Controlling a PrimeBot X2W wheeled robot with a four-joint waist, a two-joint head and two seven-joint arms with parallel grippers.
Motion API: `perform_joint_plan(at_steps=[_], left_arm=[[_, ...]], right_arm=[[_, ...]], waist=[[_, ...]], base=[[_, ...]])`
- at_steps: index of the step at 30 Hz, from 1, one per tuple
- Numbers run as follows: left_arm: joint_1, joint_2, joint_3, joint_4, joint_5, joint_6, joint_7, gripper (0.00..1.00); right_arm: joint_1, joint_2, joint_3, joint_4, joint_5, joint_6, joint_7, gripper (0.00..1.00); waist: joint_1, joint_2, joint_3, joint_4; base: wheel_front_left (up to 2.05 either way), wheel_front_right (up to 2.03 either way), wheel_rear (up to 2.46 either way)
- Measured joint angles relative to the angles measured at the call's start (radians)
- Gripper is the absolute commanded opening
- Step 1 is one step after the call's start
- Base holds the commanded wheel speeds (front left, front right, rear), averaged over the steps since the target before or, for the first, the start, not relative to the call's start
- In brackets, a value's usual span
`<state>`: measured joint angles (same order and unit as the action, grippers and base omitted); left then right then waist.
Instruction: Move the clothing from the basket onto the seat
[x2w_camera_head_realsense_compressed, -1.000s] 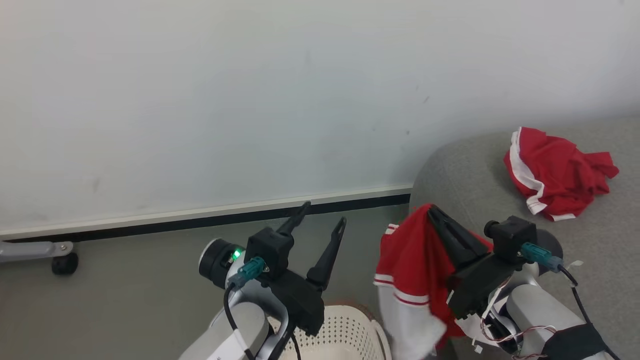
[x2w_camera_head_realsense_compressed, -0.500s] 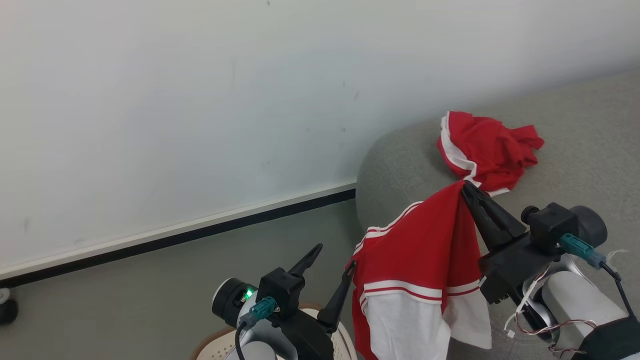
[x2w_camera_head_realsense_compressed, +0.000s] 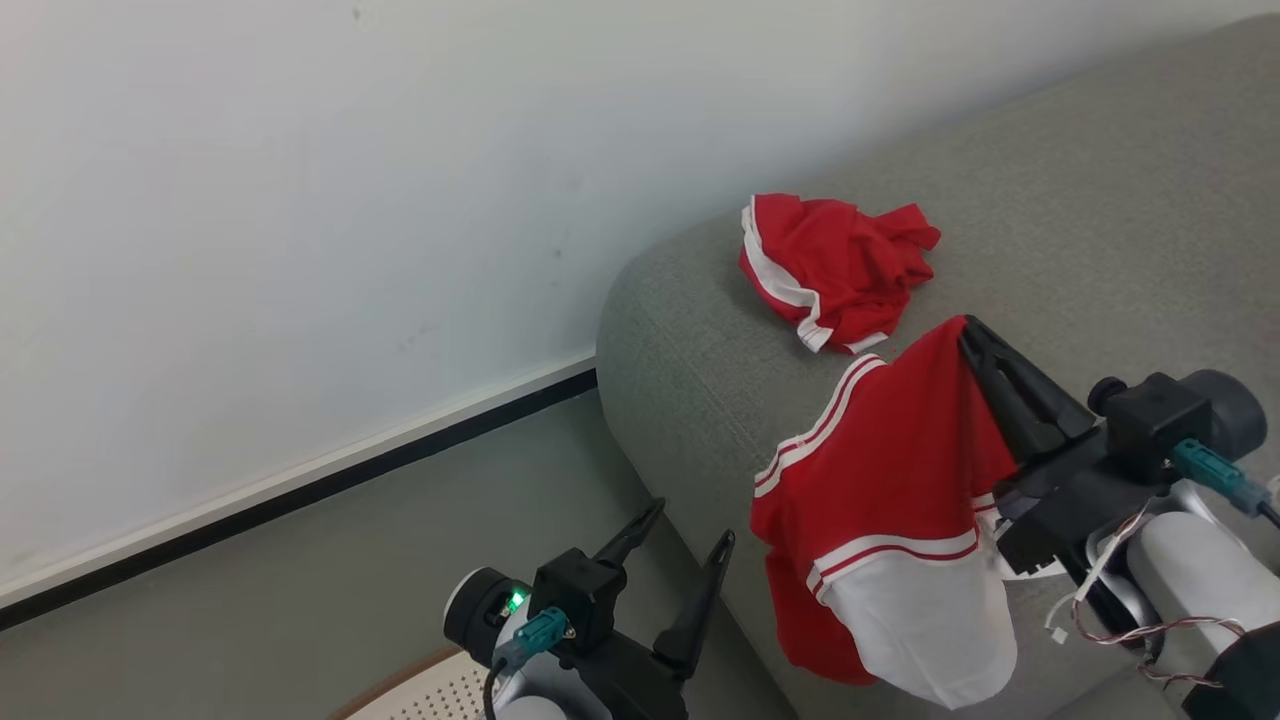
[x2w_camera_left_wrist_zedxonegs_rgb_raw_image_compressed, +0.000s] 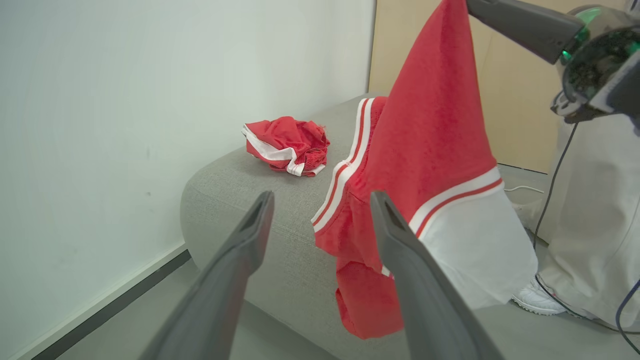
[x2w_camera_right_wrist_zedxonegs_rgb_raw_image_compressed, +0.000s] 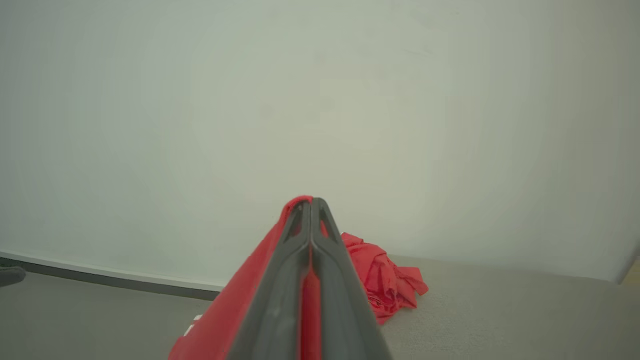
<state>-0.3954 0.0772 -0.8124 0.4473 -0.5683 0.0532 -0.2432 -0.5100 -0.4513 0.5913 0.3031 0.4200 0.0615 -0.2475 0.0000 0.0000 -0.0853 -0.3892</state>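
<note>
Right gripper (x2w_camera_head_realsense_compressed: 967, 328) pinches a red garment (x2w_camera_head_realsense_compressed: 890, 450) over the seat (x2w_camera_head_realsense_compressed: 700, 340) — basket (x2w_camera_head_realsense_compressed: 425, 695) cut off, left gripper (x2w_camera_head_realsense_compressed: 692, 522) agape.

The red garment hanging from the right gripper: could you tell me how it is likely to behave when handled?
Probably floppy: the red garment drapes in a cone from the right gripper, pinched at one point. Likely light, since that narrow pinch carries it all. On the seat it should slump into a heap, like the crumpled garment lying there.
</note>
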Motion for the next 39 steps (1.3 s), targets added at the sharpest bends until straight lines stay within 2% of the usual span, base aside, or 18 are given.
perform_joint_plan(at_steps=[6,12,18,28,33,39], left_arm=[[-0.004,-0.014,-0.021,-0.001,0.002,-0.002,-0.001,1.0],[-0.006,-0.014,-0.03,-0.014,0.008,-0.002,-0.001,1.0],[-0.015,-0.011,-0.026,-0.052,0.023,0.001,-0.001,1.0],[-0.073,0.065,0.002,-0.135,0.069,0.019,-0.003,1.0],[-0.111,0.105,0.031,-0.189,0.084,0.028,0.005,1.0],[-0.139,0.125,0.04,-0.243,0.101,0.036,0.022,1.0]], right_arm=[[-0.011,-0.045,-0.04,0.006,0.003,-0.004,0.009,0.0],[-0.096,-0.069,-0.073,0.024,0.013,0.0,0.027,0.0],[-0.247,-0.111,-0.136,0.052,0.023,0.009,0.052,0.0],[-0.524,-0.2,-0.226,0.155,0.026,0.018,0.111,0.0],[-0.618,-0.225,-0.234,0.225,0.017,0.018,0.155,0.0],[-0.714,-0.227,-0.241,0.271,0.012,0.018,0.177,0.0]], waist=[[0.0,0.0,0.027,-0.024],[0.0,0.0,0.05,0.006],[0.0,0.0,0.092,0.043],[0.0001,0.0001,0.202,0.11],[0.0002,0.0001,0.28,0.144],[0.0,0.0001,0.361,0.169]], base=[[0.0,0.0,0.0],[0.0,0.0,0.0],[0.0,0.0,0.0],[0.0,0.0,0.0],[0.0,0.0,0.0],[0.0,0.0,0.0]])
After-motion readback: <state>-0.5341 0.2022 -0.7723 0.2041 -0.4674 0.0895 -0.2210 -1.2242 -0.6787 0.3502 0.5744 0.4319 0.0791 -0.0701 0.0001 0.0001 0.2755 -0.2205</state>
